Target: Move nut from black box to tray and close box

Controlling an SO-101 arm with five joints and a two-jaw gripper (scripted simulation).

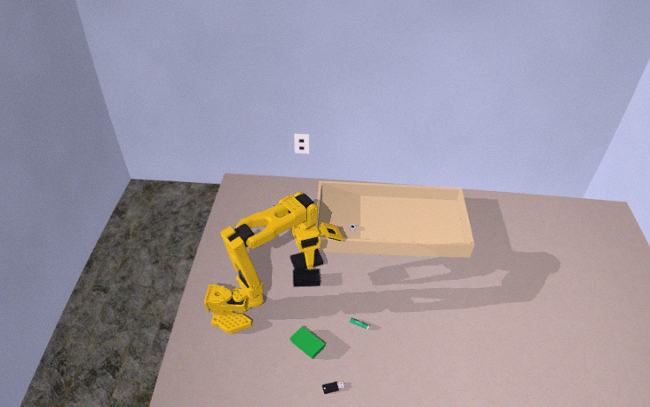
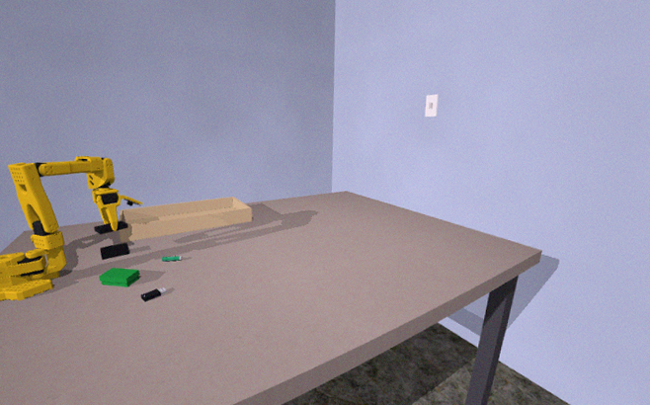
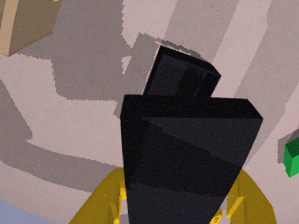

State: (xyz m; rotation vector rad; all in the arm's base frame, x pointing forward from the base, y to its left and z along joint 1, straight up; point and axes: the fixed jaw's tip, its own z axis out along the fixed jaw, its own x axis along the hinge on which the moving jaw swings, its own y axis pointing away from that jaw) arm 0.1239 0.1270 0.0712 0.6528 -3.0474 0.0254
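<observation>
The nut (image 1: 352, 227) lies in the wooden tray (image 1: 398, 248) (image 2: 191, 225), near its left front part. My gripper (image 1: 310, 265) (image 2: 113, 225) is shut on a black box part (image 1: 299, 260) (image 2: 103, 229) (image 3: 192, 157), apparently the lid, held raised and slightly tilted. The other black part (image 1: 306, 278) (image 2: 115, 251) (image 3: 179, 74), apparently the base, rests on the table in front of and below it. In the wrist view its visible inside looks hollow and dark; the held part hides its near portion. The two parts are apart. The fingertips are hidden in the wrist view.
A closed green box (image 1: 307, 342) (image 2: 119, 277) stands nearer the front. A green battery-like cylinder (image 1: 359, 323) (image 2: 171, 258) lies to its right rear. A black USB stick (image 1: 330, 387) (image 2: 151, 294) lies in front. The tray's left wall is close beside the gripper.
</observation>
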